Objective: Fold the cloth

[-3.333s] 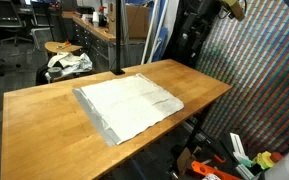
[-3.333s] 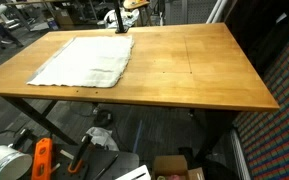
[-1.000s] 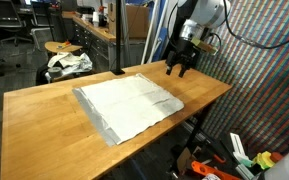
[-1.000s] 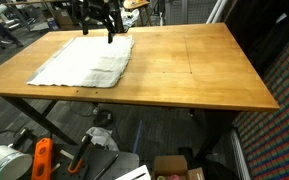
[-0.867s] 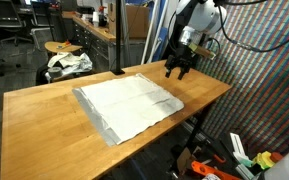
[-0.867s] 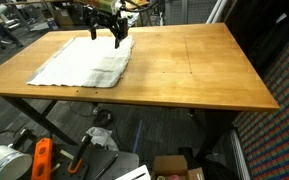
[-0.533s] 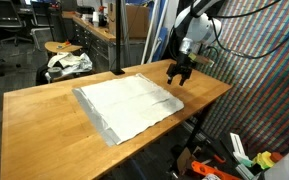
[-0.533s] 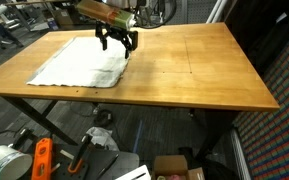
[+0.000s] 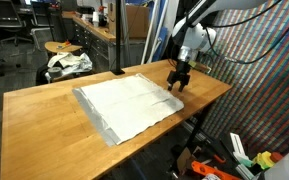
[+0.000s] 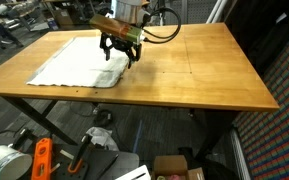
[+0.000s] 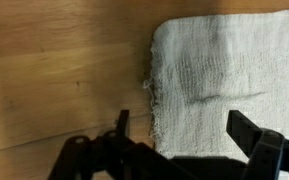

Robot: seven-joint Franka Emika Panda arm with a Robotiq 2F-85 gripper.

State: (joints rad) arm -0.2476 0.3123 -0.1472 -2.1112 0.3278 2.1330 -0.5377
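One cloth (image 9: 129,105), one pincer (image 9: 178,86), one table (image 9: 39,125), one fabric bundle (image 9: 68,64).

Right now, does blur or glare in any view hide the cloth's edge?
Wrist view: soft, yet the cloth edge and weave read clearly; the pincer is dark and out of focus. In both exterior views the cloth looks nearly washed-out white, but its outline on the table is distinct.

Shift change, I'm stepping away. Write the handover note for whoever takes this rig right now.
Gripper: open and empty, low at the cloth's edge. In the wrist view the jaws straddle that edge, one over wood and one over fabric. Contact unclear.
Cloth: spread flat and unfolded near one end of the table.
Done: no fold made yet.
Left: grasp the edge, fold the cloth over, release.
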